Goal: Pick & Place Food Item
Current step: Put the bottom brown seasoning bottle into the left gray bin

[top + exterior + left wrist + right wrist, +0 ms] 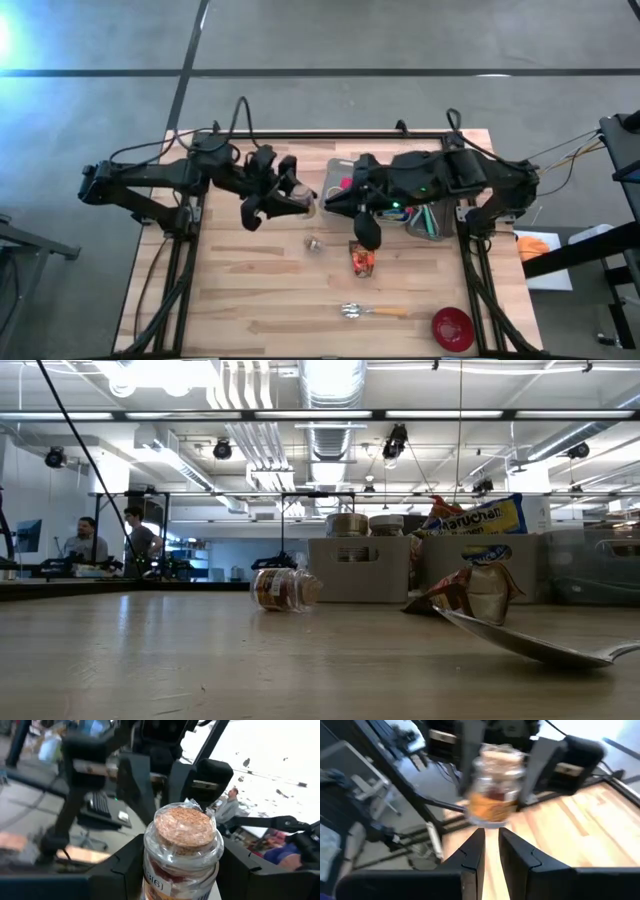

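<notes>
A glass jar (182,855) with a cork stopper (184,826) and an orange label is held up in the air by my left gripper (180,870), which is shut on it. In the high view the jar (303,198) hangs over the table's far middle. My right gripper (491,837) stands just to the right of the jar (492,795) with its fingers shut on nothing; it points at the jar without touching it. A second small jar (285,588) lies on its side on the table top. My left gripper pinches the jar's glass body (150,875), below the neck, between its two fingers, one on each side. The fingers (122,870) come in about level from the table's left. The jar stands roughly upright with its cork on top, lifted clear of the table.
A red snack packet (362,260) lies near the table's middle. A spoon (372,312) and a red bowl (452,327) lie toward the near right. A grey bin (425,222) with food items stands at the far right, under my right arm.
</notes>
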`<action>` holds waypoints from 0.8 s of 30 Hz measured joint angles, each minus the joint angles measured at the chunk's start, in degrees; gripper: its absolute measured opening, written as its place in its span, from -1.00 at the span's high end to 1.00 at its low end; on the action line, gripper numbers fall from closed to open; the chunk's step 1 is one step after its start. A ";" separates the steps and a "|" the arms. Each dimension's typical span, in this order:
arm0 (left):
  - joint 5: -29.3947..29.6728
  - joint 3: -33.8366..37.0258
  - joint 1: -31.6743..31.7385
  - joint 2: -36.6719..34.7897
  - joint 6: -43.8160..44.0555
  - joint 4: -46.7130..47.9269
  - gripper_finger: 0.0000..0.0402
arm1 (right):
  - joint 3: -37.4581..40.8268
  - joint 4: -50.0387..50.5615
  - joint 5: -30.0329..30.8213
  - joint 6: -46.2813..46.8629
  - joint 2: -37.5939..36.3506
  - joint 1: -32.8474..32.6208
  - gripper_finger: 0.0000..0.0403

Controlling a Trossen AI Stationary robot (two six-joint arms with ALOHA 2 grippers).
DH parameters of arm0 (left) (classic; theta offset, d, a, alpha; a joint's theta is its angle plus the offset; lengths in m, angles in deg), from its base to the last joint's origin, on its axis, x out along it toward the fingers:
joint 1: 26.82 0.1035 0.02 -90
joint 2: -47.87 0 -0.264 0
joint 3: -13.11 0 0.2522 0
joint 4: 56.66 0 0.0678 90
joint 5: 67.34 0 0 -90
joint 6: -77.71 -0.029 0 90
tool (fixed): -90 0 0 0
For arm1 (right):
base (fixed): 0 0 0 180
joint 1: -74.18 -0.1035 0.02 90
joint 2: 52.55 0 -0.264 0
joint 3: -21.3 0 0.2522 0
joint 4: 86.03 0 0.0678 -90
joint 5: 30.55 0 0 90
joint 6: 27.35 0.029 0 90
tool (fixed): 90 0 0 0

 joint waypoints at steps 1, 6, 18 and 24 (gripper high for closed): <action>0.30 -0.51 0.14 0.00 -1.08 0.21 0.10 | 0.02 -0.70 0.09 0.80 -0.19 -0.55 0.73; 0.53 -1.77 0.91 0.00 -3.33 1.76 0.10 | 0.05 -1.36 0.33 2.04 -0.04 -1.89 0.73; -1.86 -1.68 0.95 -0.12 -3.91 5.10 0.10 | 0.60 -2.05 -12.22 2.46 5.06 -1.73 0.13; -2.97 -1.68 0.95 -1.08 -4.02 4.99 0.10 | 0.64 -4.17 -5.36 7.67 5.36 -0.87 -0.31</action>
